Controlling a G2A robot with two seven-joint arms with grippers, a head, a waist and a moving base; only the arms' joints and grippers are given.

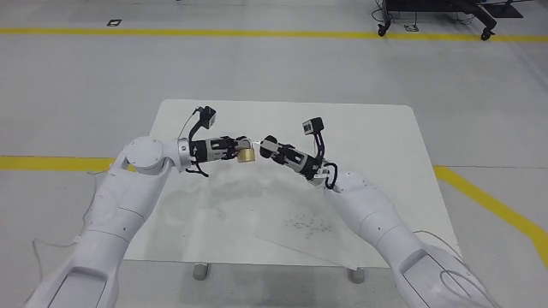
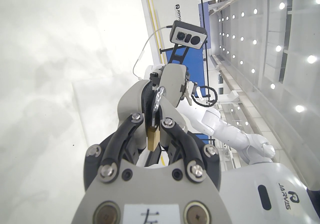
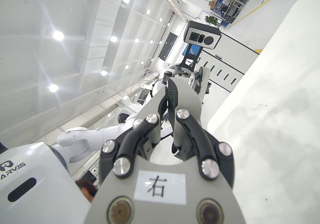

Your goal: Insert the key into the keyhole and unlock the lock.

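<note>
The lock (image 1: pixel 246 155) is a small brass padlock with a squarish yellow body and a bright steel shackle (image 2: pixel 158 99). The left gripper (image 1: pixel 240 149) is clamped on it. In the left wrist view the brass body (image 2: pixel 153 138) sits deep between the two grey fingers, near the black linkages, with the shackle arching out toward the fingertips. The lock hangs in the air over the middle of the white counter (image 1: pixel 368 137), a little toward its far half.

The right gripper (image 1: pixel 267 146) faces the left one, tip to tip, just beside the lock. In its own wrist view its fingers (image 3: pixel 186 94) are pressed together with only the ribbed black pads between them. I cannot tell what, if anything, they pinch. From the left wrist view the right gripper (image 2: pixel 172 82) stands right at the shackle end.

Each gripper carries a small white label with one dark written character on its base plate (image 2: pixel 151 215) (image 3: pixel 160 187), and each forearm shell bears a dark printed logo.

Bare counter lies on every side of the two grippers, and all four of its edges are well apart from them. The surface shows faint grey smudges and a patch of dark specks (image 1: pixel 308 221) toward the near right. Beyond the far edge a yellow floor line (image 1: pixel 257 32) runs across the grey floor.
</note>
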